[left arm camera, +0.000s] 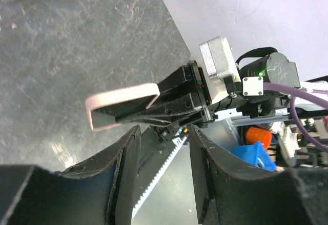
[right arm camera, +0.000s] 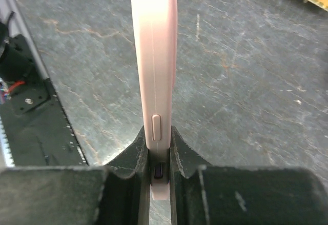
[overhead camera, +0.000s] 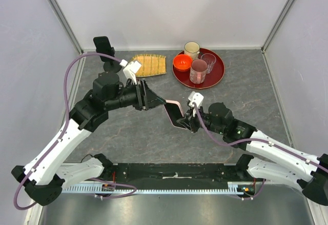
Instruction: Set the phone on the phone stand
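Gripped the phone (right arm camera: 154, 56) by one end in the right claw (right arm camera: 160, 169) — pinched tight on both flat faces, pink case edge-on to the wrist view, held clear of the grey counter (overhead camera: 128, 133) near its middle. Faced it with the left claw (left arm camera: 164, 176), spread, nothing in its gap, tips just short of the phone's free end and not touching. Saw the phone stand (overhead camera: 104, 46) upright at the far-left corner, well apart from the phone — beside it a bamboo mat (overhead camera: 150, 64), farther right a red tray (overhead camera: 218, 74) carrying cups (overhead camera: 192, 48).
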Robot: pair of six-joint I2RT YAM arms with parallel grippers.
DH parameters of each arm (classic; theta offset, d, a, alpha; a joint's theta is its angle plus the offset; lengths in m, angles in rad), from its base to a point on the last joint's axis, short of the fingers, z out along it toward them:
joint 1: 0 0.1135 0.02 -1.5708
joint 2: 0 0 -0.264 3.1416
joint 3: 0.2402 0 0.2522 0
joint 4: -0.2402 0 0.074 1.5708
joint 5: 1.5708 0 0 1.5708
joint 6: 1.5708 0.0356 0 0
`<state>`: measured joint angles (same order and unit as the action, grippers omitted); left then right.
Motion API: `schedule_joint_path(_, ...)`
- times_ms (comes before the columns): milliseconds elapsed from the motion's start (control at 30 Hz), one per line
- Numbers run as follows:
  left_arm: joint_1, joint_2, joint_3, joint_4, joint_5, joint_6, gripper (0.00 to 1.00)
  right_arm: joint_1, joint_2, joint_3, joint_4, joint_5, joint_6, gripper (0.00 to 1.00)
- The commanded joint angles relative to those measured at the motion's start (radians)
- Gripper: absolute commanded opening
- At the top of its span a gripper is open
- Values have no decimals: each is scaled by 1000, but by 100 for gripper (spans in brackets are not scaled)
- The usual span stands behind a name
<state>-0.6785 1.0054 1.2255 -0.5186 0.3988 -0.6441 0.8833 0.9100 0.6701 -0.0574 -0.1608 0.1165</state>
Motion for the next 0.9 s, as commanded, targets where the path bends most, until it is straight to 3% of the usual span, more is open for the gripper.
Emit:
schedule_joint_path(0,-1,-77,-23,-86,-64,-221,50,68,-3,52,71,185,-109,0)
schedule_joint_path(133,-1,-100,-14,-246,-170,-487,57,153,30,55,106,306,-238,0)
schedule_joint_path(367,-1,-62,-38,-352,-58,-842,63,402,70,-3,321,648,-517,0)
schedule_joint_path(700,-3,-67,-32,-497,-130,-1011,70,505,213,19,514,823,-744,0)
schedule_joint_path(867,-3,-97,-47,-523,-181,-1065,63,506,217,3,570,808,-771,0)
